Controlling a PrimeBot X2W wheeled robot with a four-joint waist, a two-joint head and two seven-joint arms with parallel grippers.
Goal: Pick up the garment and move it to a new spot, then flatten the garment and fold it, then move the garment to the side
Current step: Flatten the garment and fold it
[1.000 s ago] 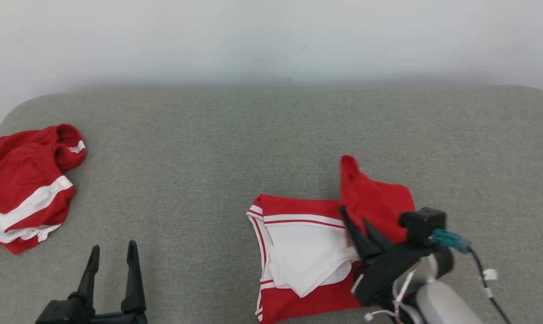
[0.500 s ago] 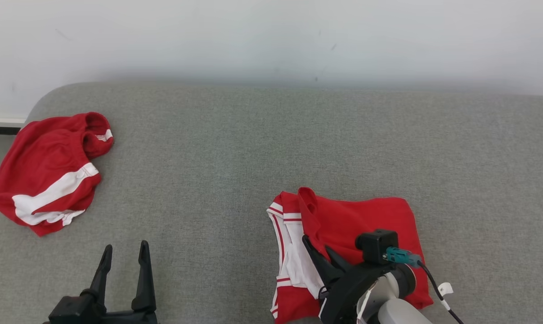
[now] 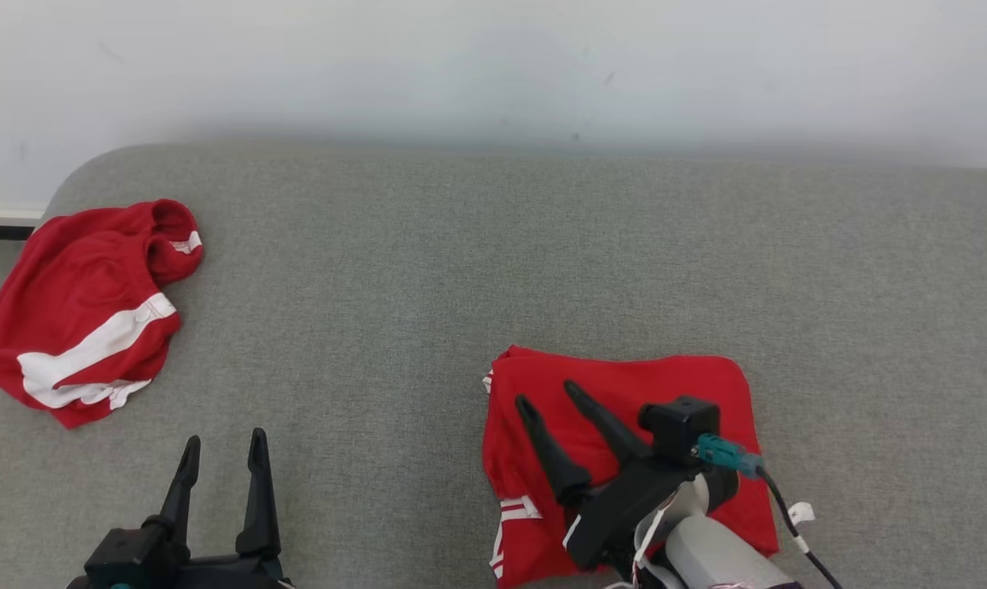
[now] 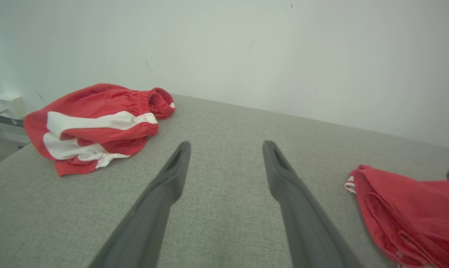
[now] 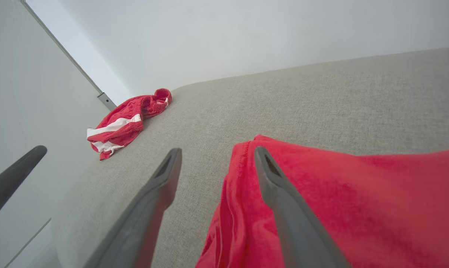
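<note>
Garment [image 3: 706,376] lies folded, red side up, on the near right part of the grey cushion [image 3: 460,262]. Crumpled shorts [image 3: 84,303] sit at the cushion's left edge. Left gripper [image 3: 223,439] hangs near-left with fingers apart, and right gripper [image 3: 548,393] is over the garment, fingers apart too, gripping nothing.

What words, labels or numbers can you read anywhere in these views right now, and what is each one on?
No text reads clearly in any view.
On the crumpled red shorts, the white waistband patch: too small to read.
By the right arm, the white cable tag: too small to read.
On the folded red garment: white stripes, no print seen.
</note>
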